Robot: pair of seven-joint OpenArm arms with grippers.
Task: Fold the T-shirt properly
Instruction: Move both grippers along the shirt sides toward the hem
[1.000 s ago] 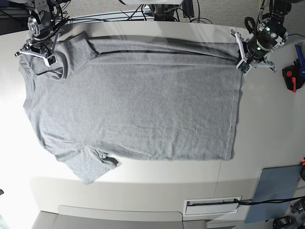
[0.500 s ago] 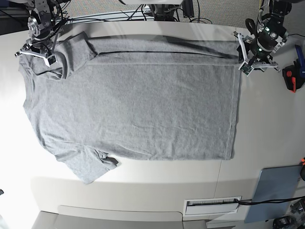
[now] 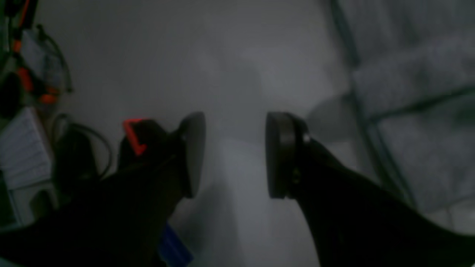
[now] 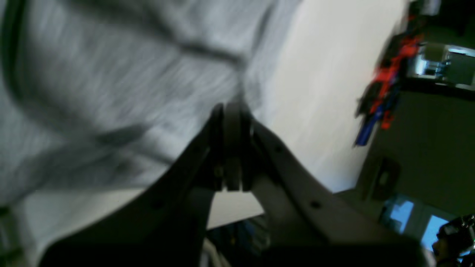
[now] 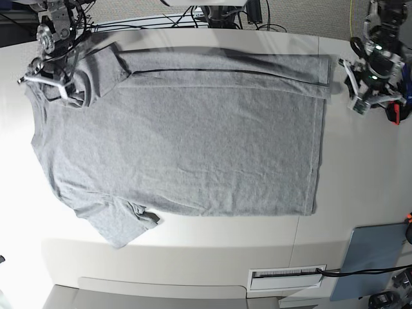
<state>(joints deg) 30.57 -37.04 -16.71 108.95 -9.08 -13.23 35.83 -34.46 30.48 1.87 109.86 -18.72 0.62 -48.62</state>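
Observation:
The grey T-shirt (image 5: 180, 141) lies spread flat on the white table (image 5: 360, 167), with its far long edge folded over in a narrow strip. In the base view my left gripper (image 5: 355, 87) hovers over bare table just right of the shirt's far hem corner. The left wrist view shows my left gripper (image 3: 235, 152) open, nothing between its pads (image 3: 195, 152), and the T-shirt (image 3: 419, 74) off to the right. My right gripper (image 5: 61, 87) sits at the far sleeve and collar end. Seen from the right wrist, my right gripper (image 4: 232, 111) is shut, holding nothing, above the T-shirt (image 4: 111, 74).
A red-and-black tool (image 5: 394, 111) lies at the right table edge, close behind my left gripper. A grey-blue pad (image 5: 373, 257) and a white label holder (image 5: 286, 277) sit at the near right. Cables (image 5: 212, 16) run along the back edge.
My left gripper opened, let go of the shirt's far hem corner and moved right onto bare table. My right gripper shifted slightly left and stayed shut.

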